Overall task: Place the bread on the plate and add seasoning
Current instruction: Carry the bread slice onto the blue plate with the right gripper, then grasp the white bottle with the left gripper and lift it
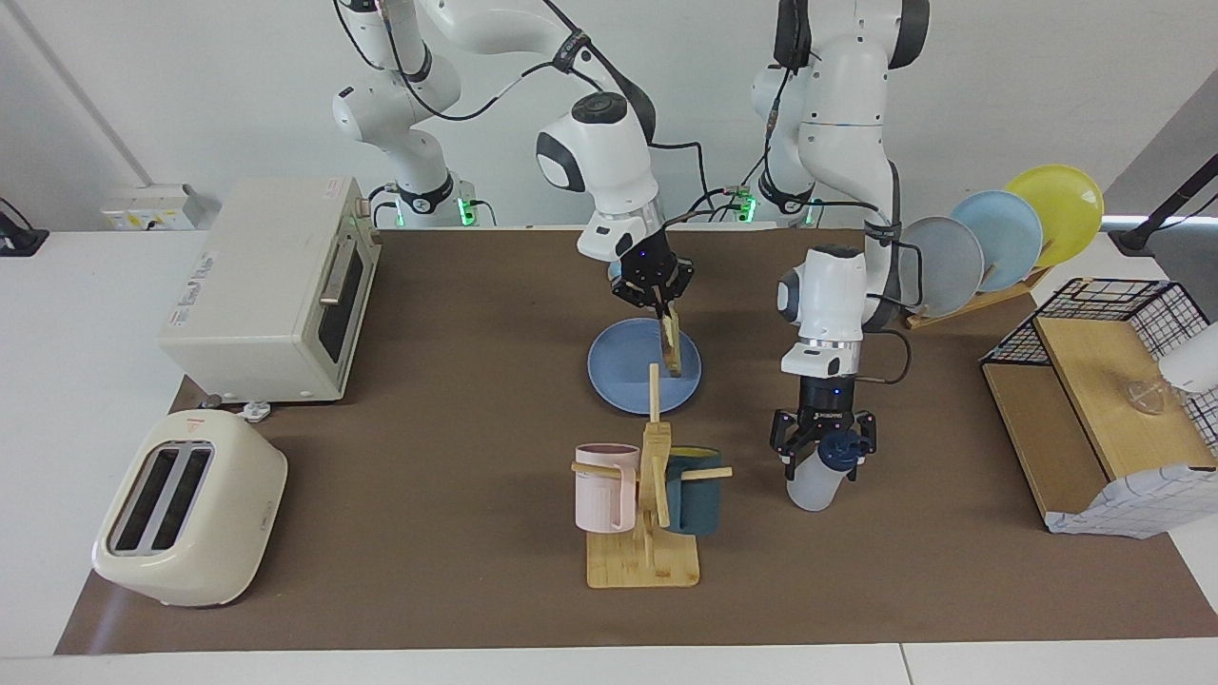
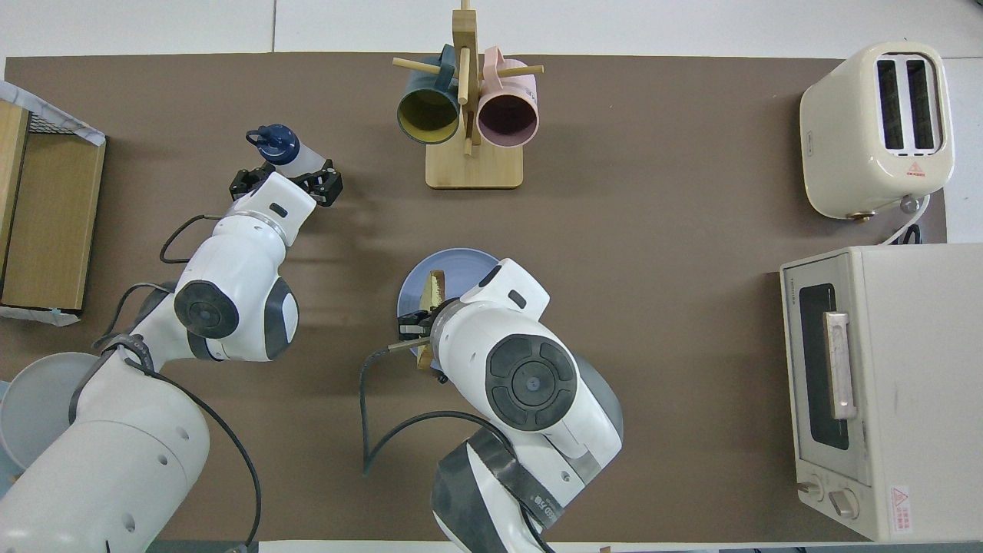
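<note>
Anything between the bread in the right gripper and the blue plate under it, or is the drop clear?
Nothing visible is in the way. The right gripper holds the bread on edge directly over the plate, whose surface is bare. The mug rack stands farther from the robots, apart from the plate.

White arms, black cables
</note>
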Robot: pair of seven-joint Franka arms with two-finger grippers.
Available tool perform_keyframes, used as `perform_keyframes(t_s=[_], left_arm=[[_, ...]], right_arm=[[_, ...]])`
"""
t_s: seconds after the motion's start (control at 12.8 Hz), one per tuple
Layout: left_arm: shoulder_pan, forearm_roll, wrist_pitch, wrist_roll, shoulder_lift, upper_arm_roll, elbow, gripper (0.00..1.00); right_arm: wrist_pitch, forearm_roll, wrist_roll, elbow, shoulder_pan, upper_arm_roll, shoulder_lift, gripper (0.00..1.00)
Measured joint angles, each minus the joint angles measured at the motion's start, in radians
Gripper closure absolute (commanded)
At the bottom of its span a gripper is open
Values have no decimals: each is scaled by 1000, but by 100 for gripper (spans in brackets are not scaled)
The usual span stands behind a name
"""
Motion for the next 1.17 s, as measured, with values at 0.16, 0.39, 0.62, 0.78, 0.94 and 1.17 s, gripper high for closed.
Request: perform_keyframes(t_s=[0.16,0.39,0.62,0.78,0.94,1.17], left_arm=[[0,0,0,1,0,0,0,23],[1,0,0,1,0,1,0,100],[1,0,-1,3,0,1,3,100],[3,1,-3,15,0,3,3,100],[5,1,-6,18,0,6,5,100],[9,1,-57,18,-3,10,28,100]], right_arm=[[9,-1,-5,-38,0,-2,-13,100],[38,-11,-9,-106,-6,-6,-38,100],[82,-15,-10,-148,-10,-8,-48,100],[87,-66,-11,-151,-18,-11,-50,100],[89,-131,-6,-151,-37,-13,-51,100],[91,-139,5,-150,-53,-13,-60,100]])
